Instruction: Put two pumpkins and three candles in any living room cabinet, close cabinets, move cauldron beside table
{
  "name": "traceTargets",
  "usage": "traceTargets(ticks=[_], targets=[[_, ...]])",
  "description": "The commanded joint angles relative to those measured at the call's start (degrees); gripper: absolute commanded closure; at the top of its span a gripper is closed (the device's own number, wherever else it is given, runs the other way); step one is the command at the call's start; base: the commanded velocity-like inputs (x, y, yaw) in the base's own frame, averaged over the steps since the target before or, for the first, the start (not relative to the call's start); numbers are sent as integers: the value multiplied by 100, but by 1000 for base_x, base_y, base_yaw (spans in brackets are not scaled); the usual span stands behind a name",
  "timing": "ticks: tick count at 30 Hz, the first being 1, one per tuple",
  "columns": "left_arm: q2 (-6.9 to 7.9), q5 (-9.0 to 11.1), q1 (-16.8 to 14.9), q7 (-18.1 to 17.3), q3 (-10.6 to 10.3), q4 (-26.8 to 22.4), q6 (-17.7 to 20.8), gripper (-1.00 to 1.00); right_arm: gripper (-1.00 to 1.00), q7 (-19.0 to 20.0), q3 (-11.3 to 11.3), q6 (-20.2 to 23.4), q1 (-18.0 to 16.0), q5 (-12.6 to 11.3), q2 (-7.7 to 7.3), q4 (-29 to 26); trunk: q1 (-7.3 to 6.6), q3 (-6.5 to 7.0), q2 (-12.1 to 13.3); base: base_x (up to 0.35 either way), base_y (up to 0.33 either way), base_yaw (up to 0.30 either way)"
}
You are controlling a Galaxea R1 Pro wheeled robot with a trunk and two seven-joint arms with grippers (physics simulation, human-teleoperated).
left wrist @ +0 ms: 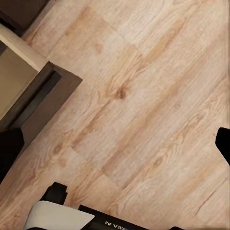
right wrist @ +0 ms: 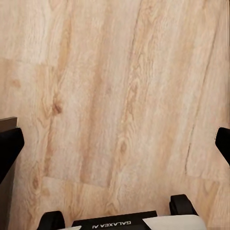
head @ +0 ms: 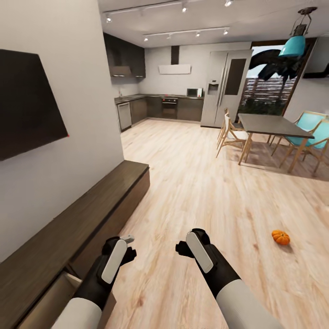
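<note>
One small orange pumpkin (head: pixel 280 236) lies on the wood floor to the right, well clear of both arms. The long low dark-brown cabinet (head: pixel 91 205) runs along the left wall, and a drawer (head: pixel 55 294) at its near end stands pulled out. My left gripper (head: pixel 121 242) hangs open over the floor just beside that drawer (left wrist: pixel 28 81), its fingers (left wrist: pixel 9 148) spread wide with nothing between them. My right gripper (head: pixel 192 240) is also open and empty over bare floor, its fingers (right wrist: pixel 223 143) far apart. The candles and the cauldron are out of view.
A grey dining table (head: pixel 274 125) with light wooden chairs (head: pixel 230 135) stands at the back right. The kitchen with grey units (head: pixel 169 107) and a fridge (head: pixel 226 87) is farther back. A dark TV (head: pixel 27 103) hangs on the left wall. Wide wood floor lies between.
</note>
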Motion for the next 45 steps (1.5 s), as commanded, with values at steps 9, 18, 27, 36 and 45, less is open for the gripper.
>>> traceTargets(ticks=[9,18,27,36,45], targets=[[0,1,-1,0,-4,0,2,-100,-100,0,0,-6,0,8,0,1,0,0,0,0,0,-279],[0,-7,1,0,-23,-5,-20,-100,-100,0,0,-6,0,8,0,1,0,0,0,0,0,-279],[3,-30,1,-5,-46,-2,-262,-100,-100,-40,-49,-8,0,-6,0,1,0,0,0,0,0,-279],[28,-64,55,-12,-58,433,-548,-100,-100,-72,-88,-199,62,-26,-390,409,0,0,0,19,0,-279],[484,-110,107,-194,-101,3374,-2755,-100,-100,264,-59,-2172,613,-46,-1435,2281,0,0,0,160,0,-202]])
